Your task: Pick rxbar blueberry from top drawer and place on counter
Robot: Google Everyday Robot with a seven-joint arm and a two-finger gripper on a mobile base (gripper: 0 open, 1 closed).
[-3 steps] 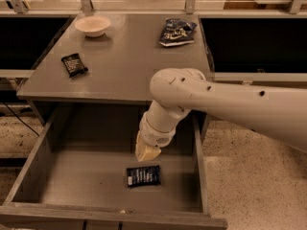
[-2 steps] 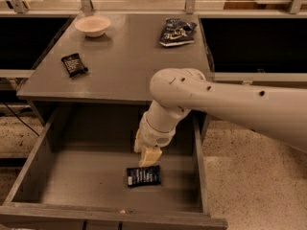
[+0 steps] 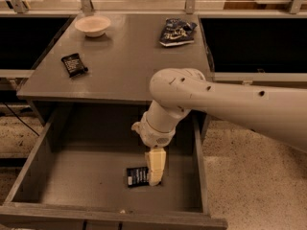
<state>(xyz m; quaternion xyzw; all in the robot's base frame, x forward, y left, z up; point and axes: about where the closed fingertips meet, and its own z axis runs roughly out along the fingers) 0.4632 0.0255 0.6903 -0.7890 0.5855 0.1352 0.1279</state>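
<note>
1 second opened the gripper wide at the rxbar blueberry in the top drawer; grip unreadable, grasp likely next.

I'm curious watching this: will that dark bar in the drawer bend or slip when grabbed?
The bar lies flat and thin, so probably light and fairly stiff. On the smooth drawer floor it may slide. The gripper is down at its right edge.

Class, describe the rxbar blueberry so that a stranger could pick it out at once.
Find the open top drawer below the counter. On its grey floor lies the rxbar blueberry, a small dark bar, the gripper at its right end. The similar black packet lies up on the counter instead.
</note>
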